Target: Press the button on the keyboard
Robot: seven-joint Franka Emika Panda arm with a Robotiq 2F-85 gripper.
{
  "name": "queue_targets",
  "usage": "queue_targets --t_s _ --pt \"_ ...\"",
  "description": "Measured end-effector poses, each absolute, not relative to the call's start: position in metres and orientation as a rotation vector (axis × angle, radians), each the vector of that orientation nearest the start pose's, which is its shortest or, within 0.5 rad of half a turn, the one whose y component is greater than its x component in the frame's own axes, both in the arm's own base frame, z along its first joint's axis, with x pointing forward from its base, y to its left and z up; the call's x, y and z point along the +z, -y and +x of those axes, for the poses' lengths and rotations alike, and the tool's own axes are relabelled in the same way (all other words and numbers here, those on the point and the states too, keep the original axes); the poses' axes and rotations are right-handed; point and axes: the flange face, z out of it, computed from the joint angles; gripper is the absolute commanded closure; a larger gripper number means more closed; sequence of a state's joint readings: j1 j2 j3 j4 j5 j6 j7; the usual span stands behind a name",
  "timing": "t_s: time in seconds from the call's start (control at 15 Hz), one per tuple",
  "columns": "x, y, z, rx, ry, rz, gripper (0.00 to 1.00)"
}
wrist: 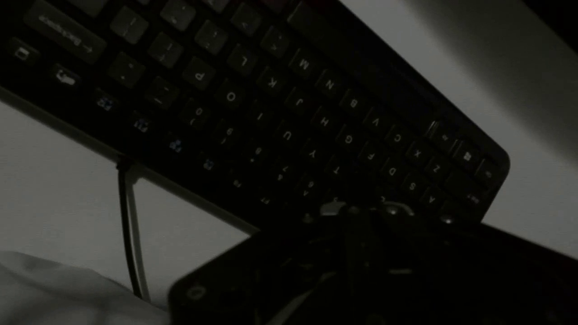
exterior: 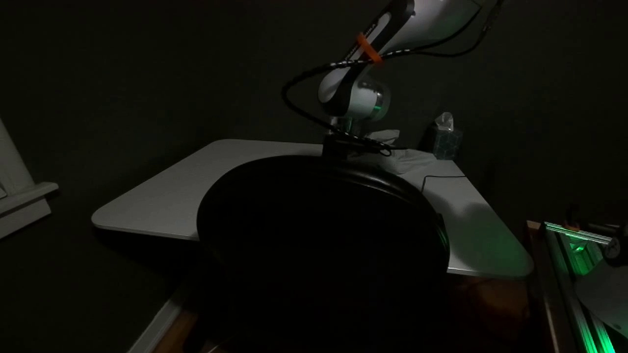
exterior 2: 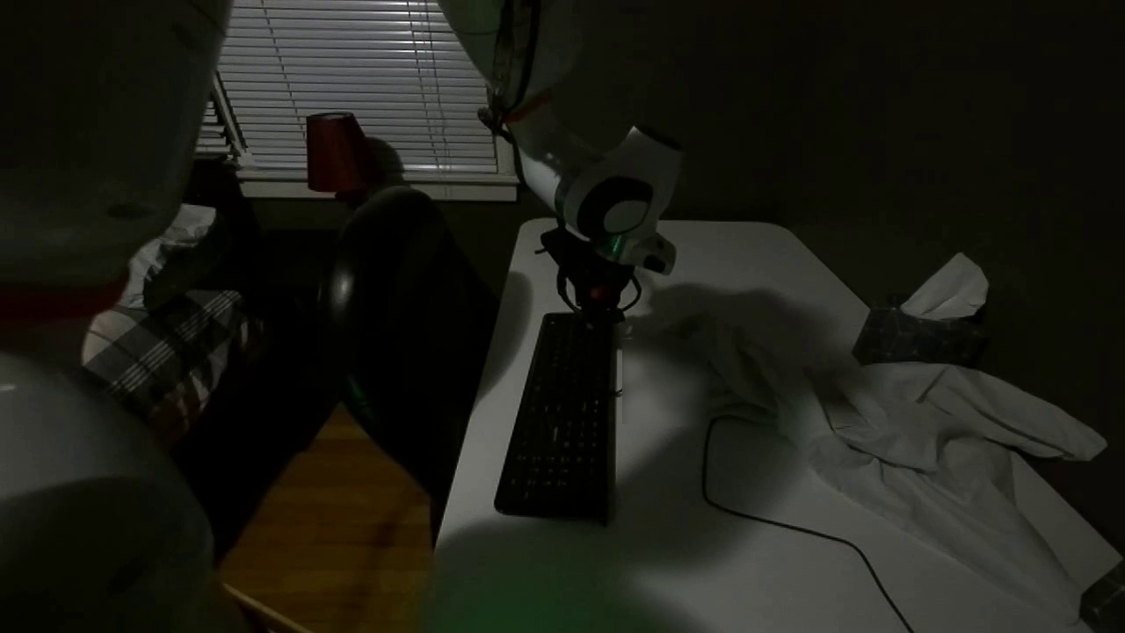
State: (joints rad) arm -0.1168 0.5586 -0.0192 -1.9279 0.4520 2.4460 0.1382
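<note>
The black keyboard (exterior 2: pixel 560 422) lies on the white table along its edge in an exterior view. Its letter keys show upside down in the wrist view (wrist: pixel 271 113). In an exterior view the chair back hides it. My gripper (exterior 2: pixel 602 316) points down at the far end of the keyboard. In the wrist view its dark fingertips (wrist: pixel 359 189) are together, with nothing seen between them. They lie over the keys near T, F and 5 and hide some keys there. I cannot tell whether they touch the keys. The gripper (exterior: pixel 336 147) is partly hidden behind the chair in an exterior view.
A black chair (exterior: pixel 319 235) stands against the table (exterior: pixel 162 191). A crumpled white cloth (exterior 2: pixel 914 431) and a tissue box (exterior 2: pixel 923 334) lie on the table. A black cable (exterior 2: pixel 773 523) runs over it. The room is very dark.
</note>
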Motion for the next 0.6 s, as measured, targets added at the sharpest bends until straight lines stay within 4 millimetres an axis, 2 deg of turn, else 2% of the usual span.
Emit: queue_targets --t_s 0.6 --pt "0.171 0.088 0.622 0.093 -0.988 -2.696 1.0"
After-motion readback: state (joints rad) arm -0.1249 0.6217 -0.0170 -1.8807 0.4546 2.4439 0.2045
